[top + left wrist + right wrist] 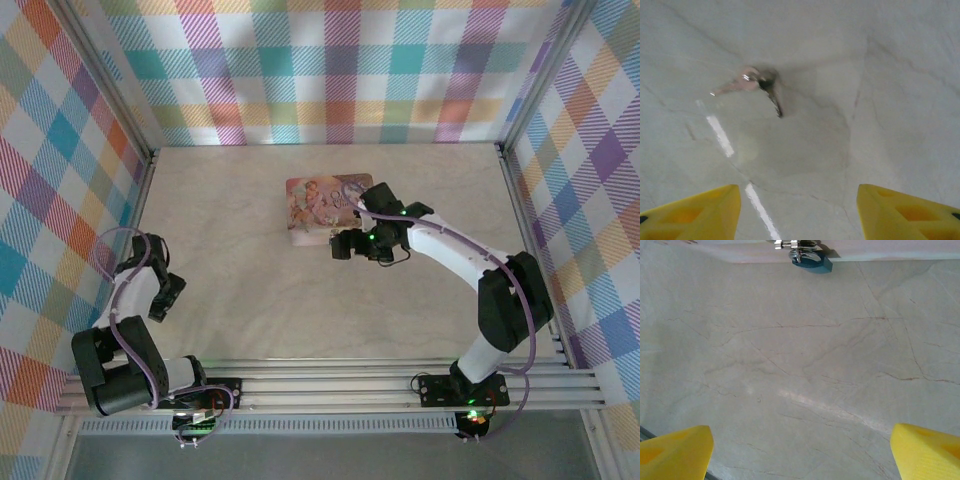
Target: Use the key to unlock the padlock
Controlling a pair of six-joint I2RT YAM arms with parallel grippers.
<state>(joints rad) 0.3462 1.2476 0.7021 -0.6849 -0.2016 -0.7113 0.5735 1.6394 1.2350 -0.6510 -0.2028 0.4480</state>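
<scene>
- Before taking hold of anything, confirm the state of both arms. Read the left fingers (695, 212) as part open with nothing between them, and the right fingers (925, 450) as spread wide and likewise empty.
- Locate the padlock (812, 262) near the middle of the worktop (800, 365), beyond the right fingers. Note its position, fastened by its shackle to the metal clasp at the near edge of the pink tin (325, 205).
- Locate the key (747, 82) flat on the worktop ahead of the left fingers, on the left side of the scene and well apart from the padlock. Note a dark piece joined to it, too blurred to identify.
- Treat the padlock as tiny, rigid and light. Expect swinging on the clasp when pushed from one side only.
- Take hold across the blue body, one finger on each broad face. Avoid the silvery shackle, probably too round and slick for a firm pinch.
- Leave the keyhole uncovered. Cannot tell its location from these views.
- Treat the key as thin, stiff and slippery, and hard to get under while lying flat.
- Pinch it by the head, leaving the blade free for insertion.
- Consider using the tin edge as a backstop against swinging during the close.
</scene>
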